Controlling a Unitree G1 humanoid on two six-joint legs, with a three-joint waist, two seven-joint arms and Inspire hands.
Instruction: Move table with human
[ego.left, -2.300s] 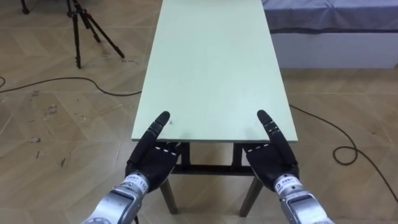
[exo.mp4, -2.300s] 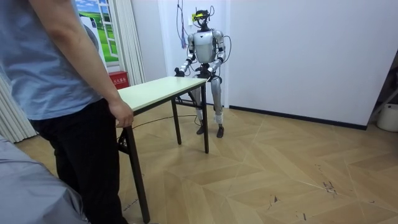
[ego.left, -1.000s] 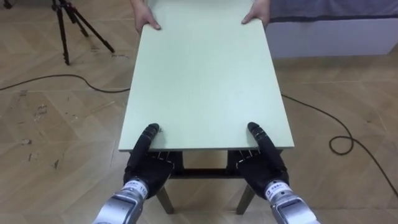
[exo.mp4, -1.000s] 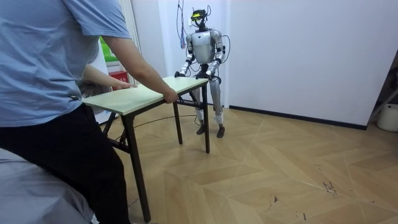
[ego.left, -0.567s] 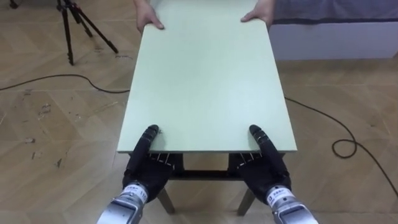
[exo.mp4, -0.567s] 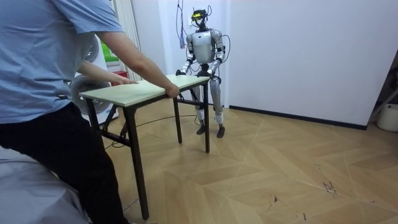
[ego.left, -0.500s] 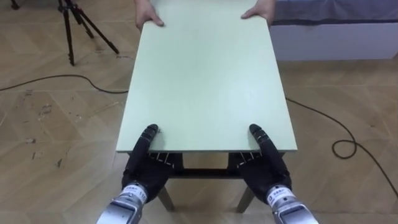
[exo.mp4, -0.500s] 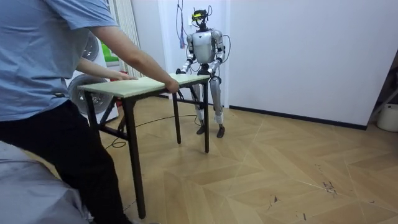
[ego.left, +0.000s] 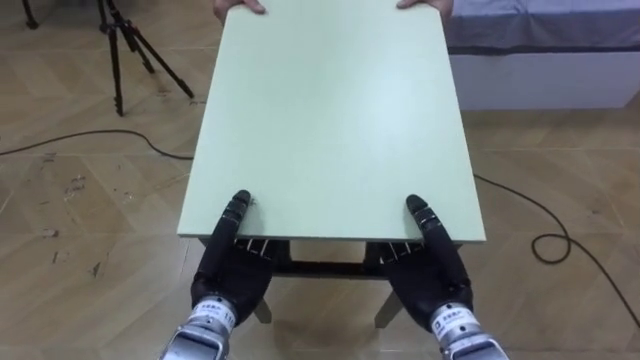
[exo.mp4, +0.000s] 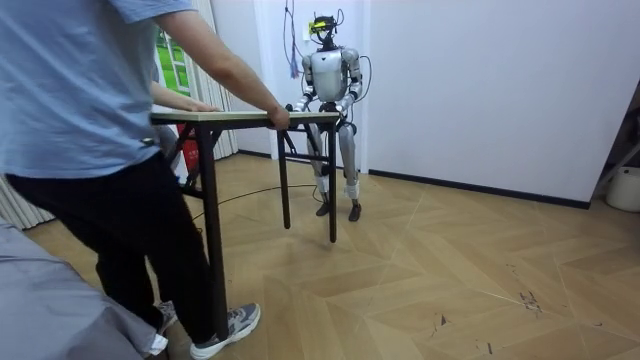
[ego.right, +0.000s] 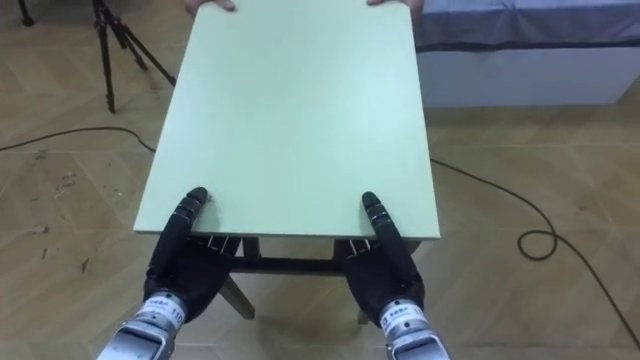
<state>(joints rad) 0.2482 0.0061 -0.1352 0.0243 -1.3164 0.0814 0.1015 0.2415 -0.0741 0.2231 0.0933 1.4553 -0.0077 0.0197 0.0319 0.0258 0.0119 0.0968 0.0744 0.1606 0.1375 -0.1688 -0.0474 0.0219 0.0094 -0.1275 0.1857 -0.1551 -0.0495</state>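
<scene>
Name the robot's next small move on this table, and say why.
Probably lift its end. The left hand and right hand clamp the near edge of the table, thumbs on top. The person's hands already grip the far end, so both ends are held for carrying.

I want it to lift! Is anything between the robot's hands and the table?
No, nothing visible. The left hand and right hand both grip the table's near edge, thumbs on top, fingers underneath.
</scene>
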